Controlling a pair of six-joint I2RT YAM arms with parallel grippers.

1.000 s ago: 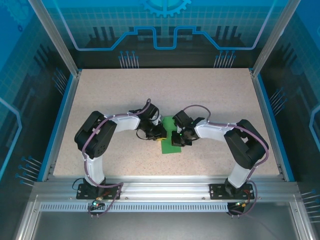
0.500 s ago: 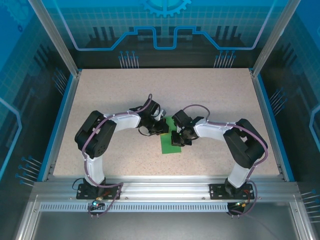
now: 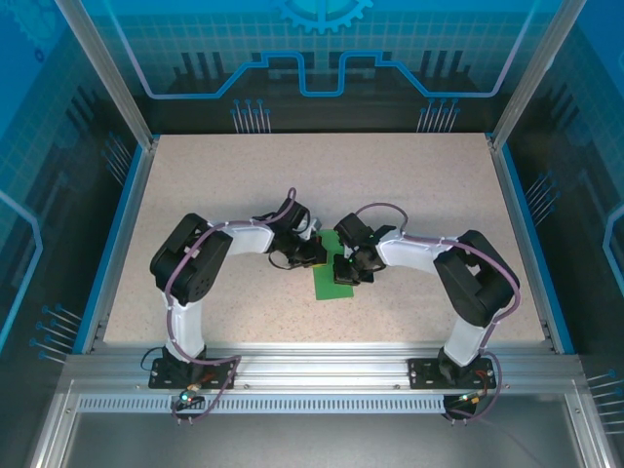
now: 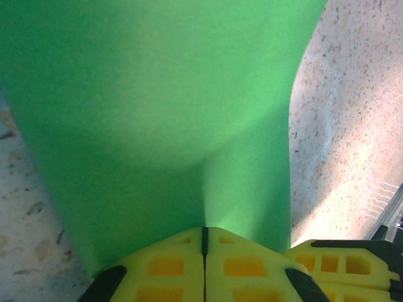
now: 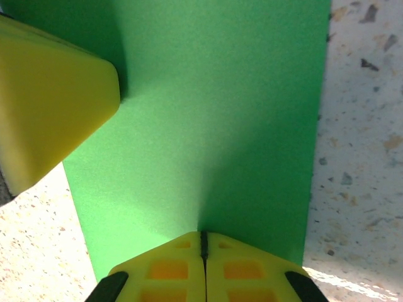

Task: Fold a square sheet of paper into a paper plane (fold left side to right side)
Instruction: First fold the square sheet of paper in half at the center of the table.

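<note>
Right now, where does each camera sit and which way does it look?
Top external: above and behind the arms, looking down on the speckled table; both arms show, left pincer and right pincer meeting at the green paper.
Left wrist: on the left arm's wrist, looking along its shut yellow pincer at paper curving up.
Right wrist: on the right wrist, looking past its shut pincer at flatter paper.
Shared: both wrist views show the same green sheet; the right one also catches, seemingly, a left fingertip.
</note>
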